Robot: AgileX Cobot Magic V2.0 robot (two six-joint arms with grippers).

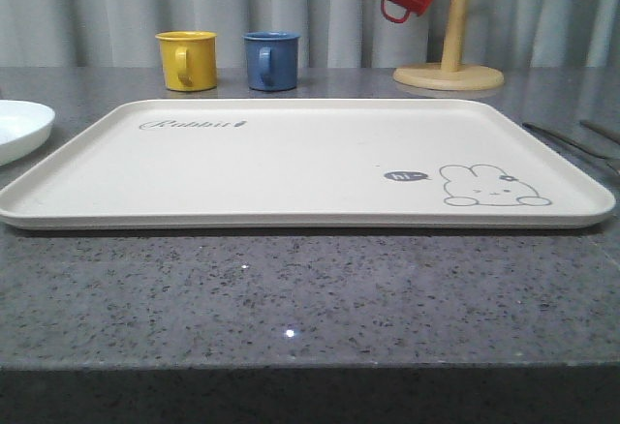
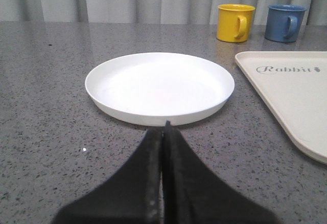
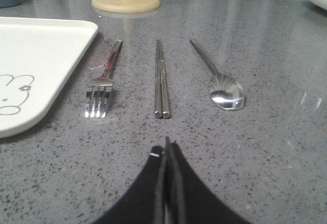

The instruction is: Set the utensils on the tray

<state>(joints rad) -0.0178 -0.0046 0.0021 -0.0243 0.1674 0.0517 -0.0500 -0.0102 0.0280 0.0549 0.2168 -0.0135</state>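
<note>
Cutlery at rest on the bench, tray (image 1: 291,167) bare: nothing loaded yet. From my right wrist view the fork (image 3: 103,83), chopsticks (image 3: 161,78) and spoon (image 3: 220,81) lie side by side, handles toward twelve o'clock, the fork just beside the tray's rim at nine o'clock. My right pincer (image 3: 166,147) hangs with fingers pressed together, nearest the chopstick tips; my left pincer (image 2: 164,132) is likewise pressed together before the white plate (image 2: 159,86). Hazards as I judge them: thin steel lying flat on stone gives little purchase, so a descent may skid or scatter pieces; the paired chopsticks may split; the fork may wedge against the rim.
</note>
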